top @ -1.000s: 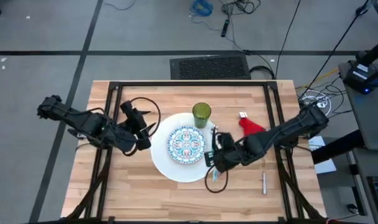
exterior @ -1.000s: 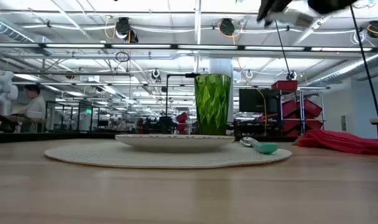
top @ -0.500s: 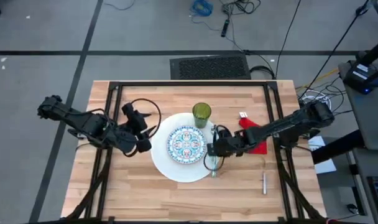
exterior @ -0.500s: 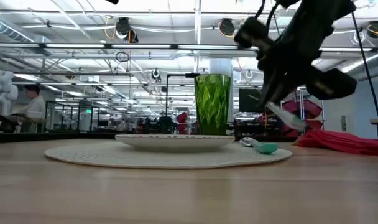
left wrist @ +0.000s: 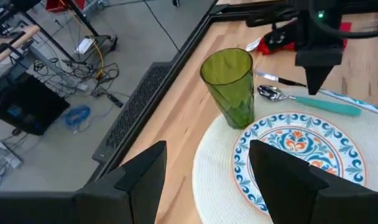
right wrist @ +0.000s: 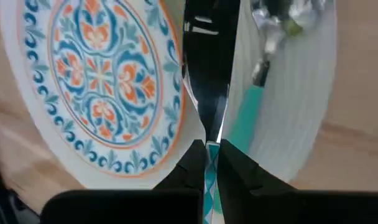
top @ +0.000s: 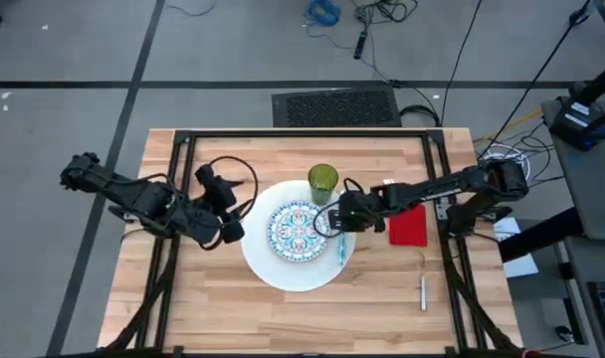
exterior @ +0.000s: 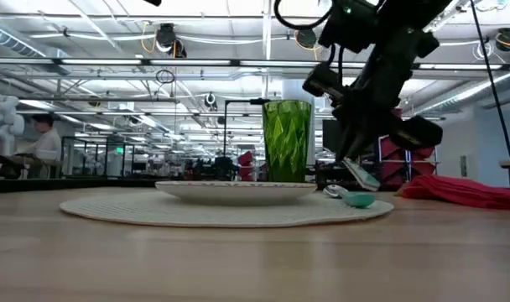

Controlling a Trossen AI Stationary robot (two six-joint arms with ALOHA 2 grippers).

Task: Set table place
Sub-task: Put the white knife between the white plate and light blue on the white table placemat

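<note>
A blue-and-red patterned plate (top: 298,227) lies on the large white plate (top: 283,273). The green tumbler (top: 322,181) stands at the white plate's far rim. A teal-handled spoon (left wrist: 313,104) lies on the white plate's right part. The red napkin (top: 407,226) lies flat to the right. My right gripper (top: 333,220) hangs over the spoon, shut on a knife (right wrist: 207,68) that has a shiny blade and a teal-patterned handle. My left gripper (left wrist: 204,180) stands open, left of the white plate, with nothing between its fingers. My right gripper pinches the knife between its two fingers where the blade meets the handle (right wrist: 208,144). The fingers (exterior: 349,151) come from above, slanting down, and lie across it. The knife is tilted, and its lower end (exterior: 362,177) hangs close above the spoon and the white plate.
A small silver piece of cutlery (top: 422,291) lies on the table (top: 213,308) near the front right. A black frame rail (top: 302,135) runs around the tabletop. Bare wood shows in front of the plates and at the front left.
My right gripper has come down and gone toward the table's far edge and a little left, toward the tumbler, carrying the knife over the white plate's right part. The arm has swung off the red napkin's near part, which now shows. The spoon has stayed in place.
</note>
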